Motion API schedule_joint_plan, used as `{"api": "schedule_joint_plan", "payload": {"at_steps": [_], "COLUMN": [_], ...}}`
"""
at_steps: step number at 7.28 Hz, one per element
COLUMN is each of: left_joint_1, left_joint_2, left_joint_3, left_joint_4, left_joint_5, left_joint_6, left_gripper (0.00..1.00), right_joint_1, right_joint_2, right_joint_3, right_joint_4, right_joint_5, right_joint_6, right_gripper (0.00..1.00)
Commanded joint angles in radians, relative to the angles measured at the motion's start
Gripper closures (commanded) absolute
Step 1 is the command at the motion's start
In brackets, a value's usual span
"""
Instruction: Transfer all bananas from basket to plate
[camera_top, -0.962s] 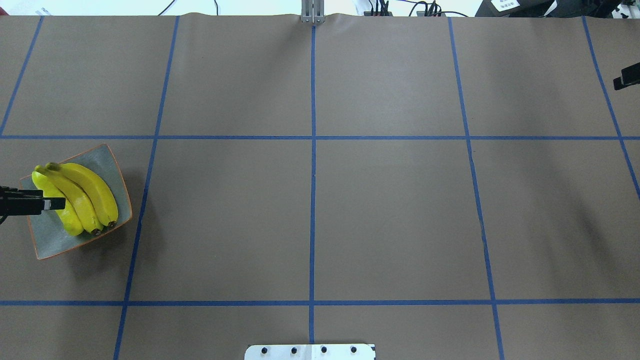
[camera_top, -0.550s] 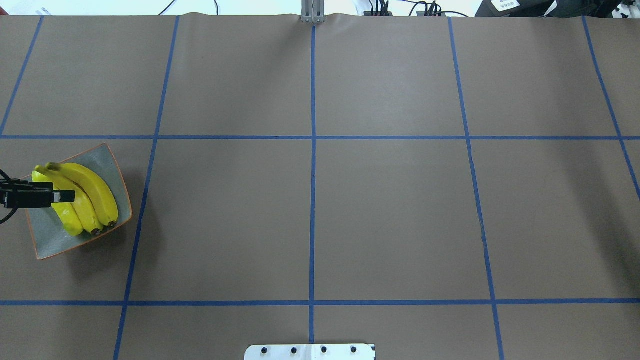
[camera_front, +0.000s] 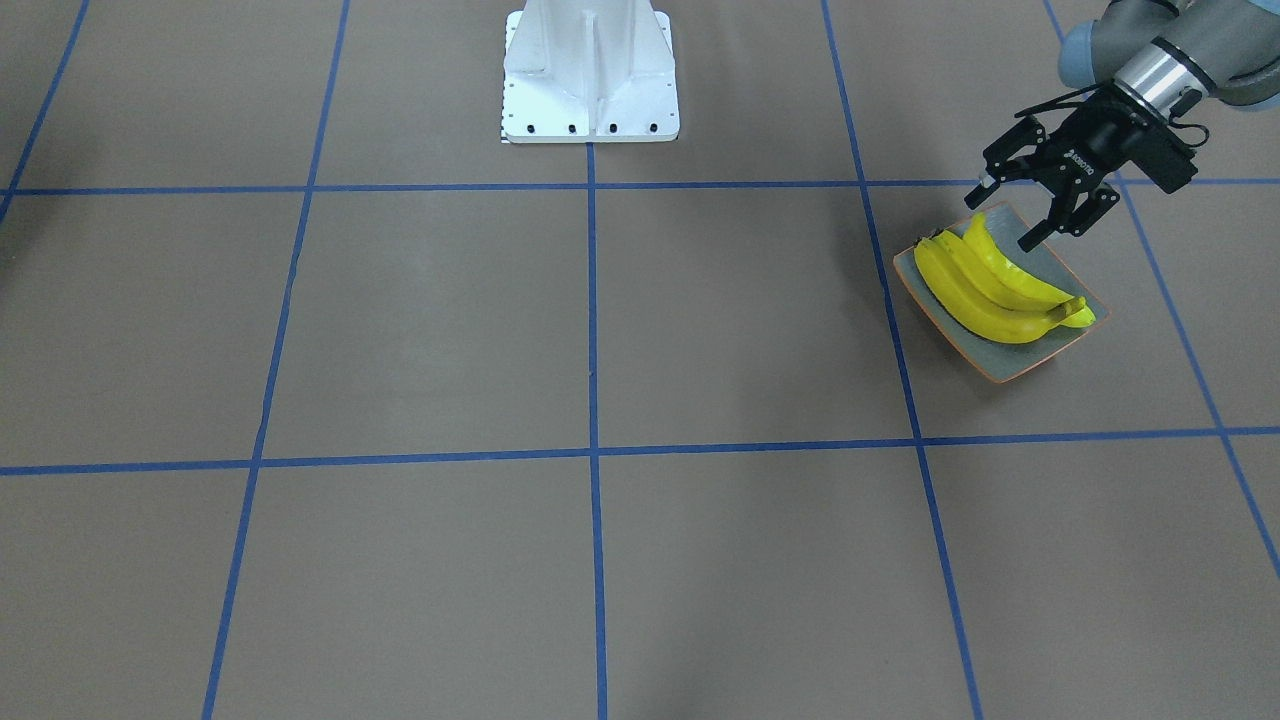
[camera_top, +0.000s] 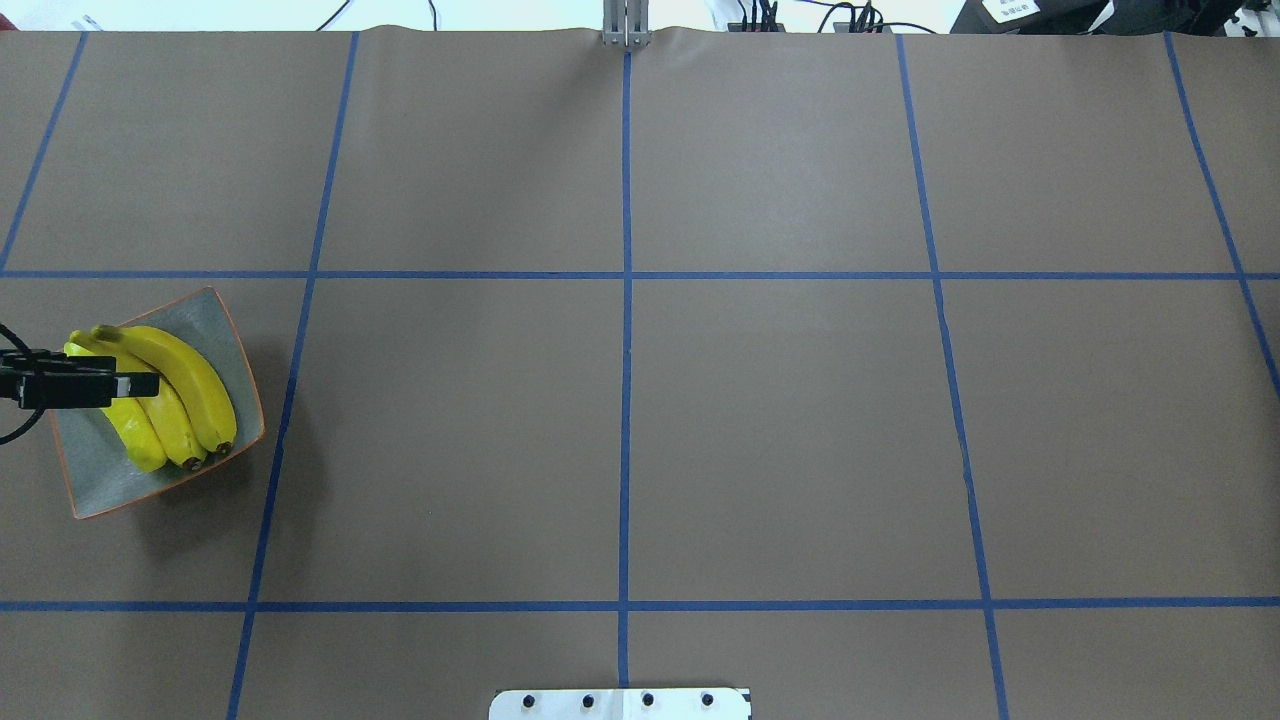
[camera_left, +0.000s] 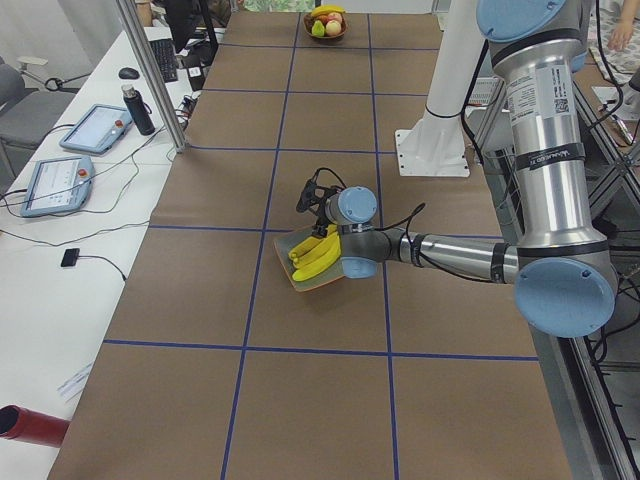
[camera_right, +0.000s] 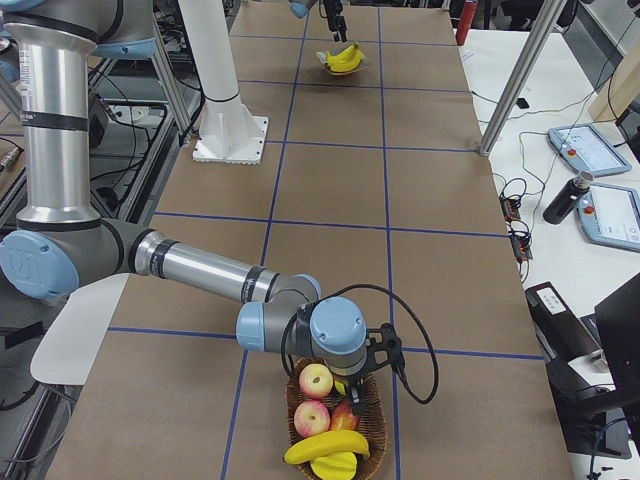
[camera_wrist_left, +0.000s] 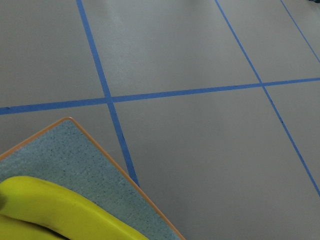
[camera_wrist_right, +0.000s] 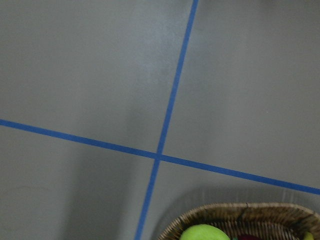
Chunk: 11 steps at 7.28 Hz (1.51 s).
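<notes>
Three yellow bananas (camera_front: 985, 300) lie side by side on the blue-grey plate (camera_front: 1040, 362) with its orange rim, at the table's left end (camera_top: 100, 478). My left gripper (camera_front: 1008, 213) hangs open just above the bananas' near ends, with nothing between its fingers. At the other end of the table a wicker basket (camera_right: 372, 420) holds a banana (camera_right: 325, 447) and some apples. My right gripper (camera_right: 352, 384) is over that basket, seen only from the side, and it is open. The right wrist view catches the basket rim (camera_wrist_right: 240, 216) and some of the fruit.
The robot's white base (camera_front: 590, 75) stands at the near middle edge. Blue tape lines (camera_top: 625, 330) divide the brown table cover. Red apples (camera_right: 316, 380) and a green apple (camera_wrist_right: 205, 234) lie in the basket. Tablets and cables sit on the side bench (camera_right: 600, 190).
My left gripper has slid farther over the plate, above the bananas. My right gripper, at the overhead view's right edge a second ago, has left that view.
</notes>
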Motion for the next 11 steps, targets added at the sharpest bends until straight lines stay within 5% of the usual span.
{"api": "schedule_joint_plan", "payload": {"at_steps": [1, 9, 11], "left_joint_1": [0.000, -0.002, -0.003], "left_joint_2": [-0.013, -0.023, -0.023], "left_joint_3": [0.002, 0.005, 0.004], "left_joint_4": [0.000, -0.002, -0.002], "left_joint_5": [0.001, 0.004, 0.004], "left_joint_6": [0.000, 0.002, 0.002], "left_gripper": [0.00, 0.00, 0.00], "right_joint_1": [0.000, -0.115, -0.142], "right_joint_2": [0.012, -0.017, -0.017], "right_joint_3": [-0.169, -0.188, -0.246], "right_joint_4": [0.195, 0.208, 0.294], "right_joint_5": [-0.106, -0.245, -0.263], "right_joint_6": [0.054, 0.206, 0.206], "right_gripper": [0.00, 0.01, 0.03]}}
